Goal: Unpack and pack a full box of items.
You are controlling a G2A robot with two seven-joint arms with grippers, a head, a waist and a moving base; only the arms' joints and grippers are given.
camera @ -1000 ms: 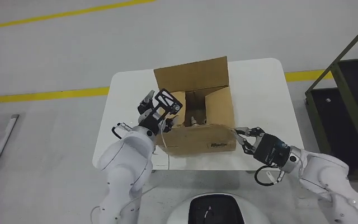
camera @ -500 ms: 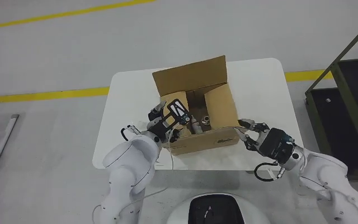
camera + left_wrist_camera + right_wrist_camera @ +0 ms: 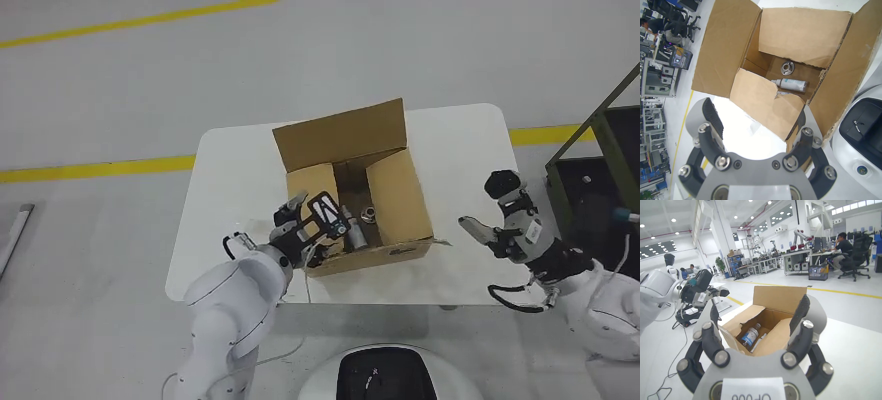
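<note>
The cardboard box (image 3: pixel 398 195) stands open on the white table (image 3: pixel 240 180), its flaps folded out. On its floor lie a metal flange (image 3: pixel 788 68) and a white bottle (image 3: pixel 792 84). The right wrist view shows a blue-labelled bottle (image 3: pixel 751 335) in there too. My left gripper (image 3: pixel 322 214) is open at the box's near-left corner, and the torn side flap (image 3: pixel 762 102) lies between its fingers (image 3: pixel 712 112). My right gripper (image 3: pixel 486 210) hangs open and empty over the table to the right of the box (image 3: pixel 780 298), clear of it.
A dark metal rack (image 3: pixel 590 170) stands off the table's right side. The table's left strip and far right corner (image 3: pixel 470 130) are bare. The grey floor carries a yellow line (image 3: pixel 90 168).
My right gripper let go of the box's near-right corner and drew back to the right. My left gripper came nearer, down to the near-left corner. The box turned a little and its near flap folded out.
</note>
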